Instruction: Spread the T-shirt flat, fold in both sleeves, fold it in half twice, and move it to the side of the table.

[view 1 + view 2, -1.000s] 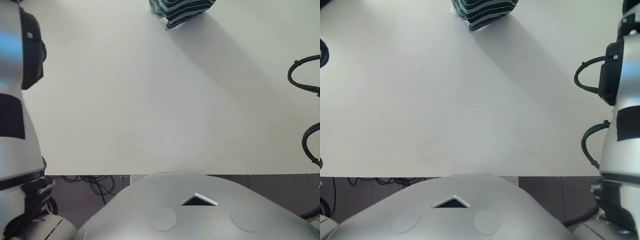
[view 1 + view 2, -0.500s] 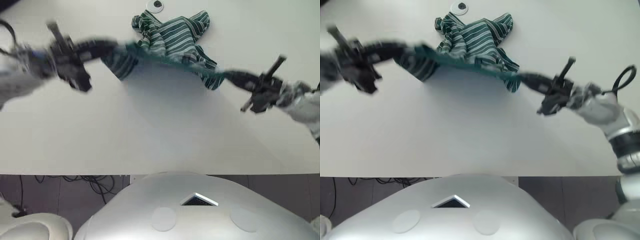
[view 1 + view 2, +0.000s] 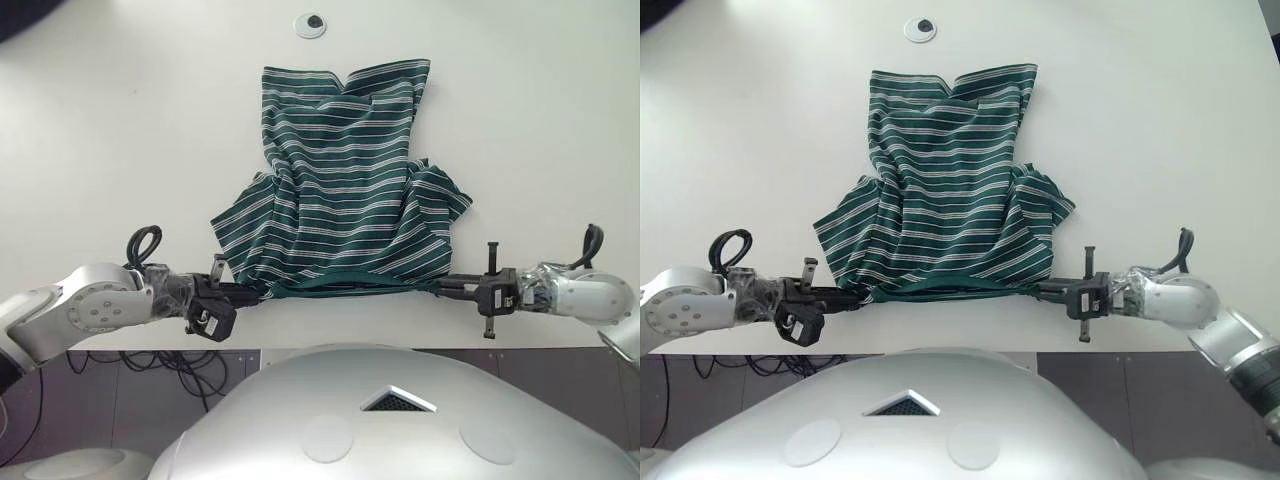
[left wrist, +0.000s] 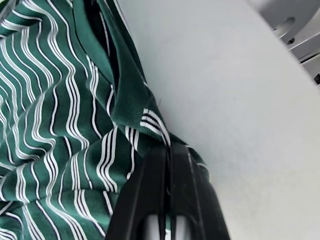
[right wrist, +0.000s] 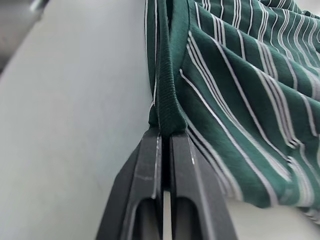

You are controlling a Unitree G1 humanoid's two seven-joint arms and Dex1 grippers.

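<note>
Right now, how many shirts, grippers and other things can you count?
T-shirt: 1
Small round disc: 1
Grippers: 2, the left gripper and the right gripper, each shut on the T-shirt's collar
Total: 4

Likely a lab: plain white table (image 3: 120,130); loose cables (image 3: 185,362) trailing below its edge.
</note>
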